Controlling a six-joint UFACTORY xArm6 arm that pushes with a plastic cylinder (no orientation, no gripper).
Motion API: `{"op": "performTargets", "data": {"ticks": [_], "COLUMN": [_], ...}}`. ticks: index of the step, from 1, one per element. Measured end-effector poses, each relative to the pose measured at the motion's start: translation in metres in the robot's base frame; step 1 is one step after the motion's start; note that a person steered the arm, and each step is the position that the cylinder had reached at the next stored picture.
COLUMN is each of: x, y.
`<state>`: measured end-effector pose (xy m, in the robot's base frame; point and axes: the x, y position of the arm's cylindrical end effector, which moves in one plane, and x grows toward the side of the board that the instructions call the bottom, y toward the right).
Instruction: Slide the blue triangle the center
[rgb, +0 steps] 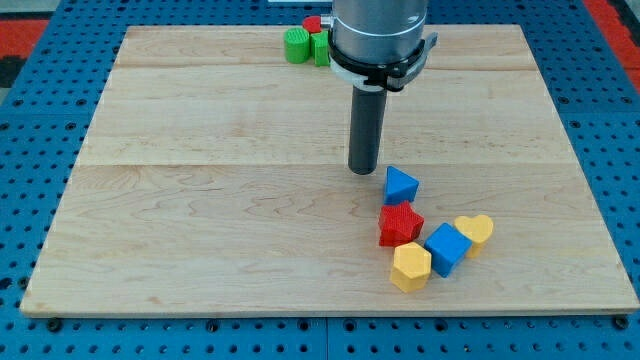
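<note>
— Near the tabletop (200, 200) middle, toward the right edge: my tip (362, 171), set just left of the blue triangle (400, 186), slightly above it. No fingers on this rod, so nothing spread or pinched.

— Beyond that?

— Toward the bottom edge: red block (400, 224), blue cube (447, 248), yellow heart (475, 231), yellow block (410, 266), clustered. At the top edge: green cylinder (297, 45), green block (321, 48), red block behind (312, 23).

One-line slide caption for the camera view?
My tip beside the blue triangle block, just to its left, on the wooden board.
</note>
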<state>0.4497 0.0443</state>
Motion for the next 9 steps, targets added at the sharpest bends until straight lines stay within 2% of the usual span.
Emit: {"op": "performTargets", "data": {"ticks": [1, 2, 3, 4, 5, 6, 7, 8, 9], "x": [-0.003, -0.032, -0.020, 0.096, 0.155, 0.134, 0.093, 0.052, 0.032], "y": [0.010, 0.065, 0.167, 0.201, 0.154, 0.082, 0.046, 0.030, 0.026]}}
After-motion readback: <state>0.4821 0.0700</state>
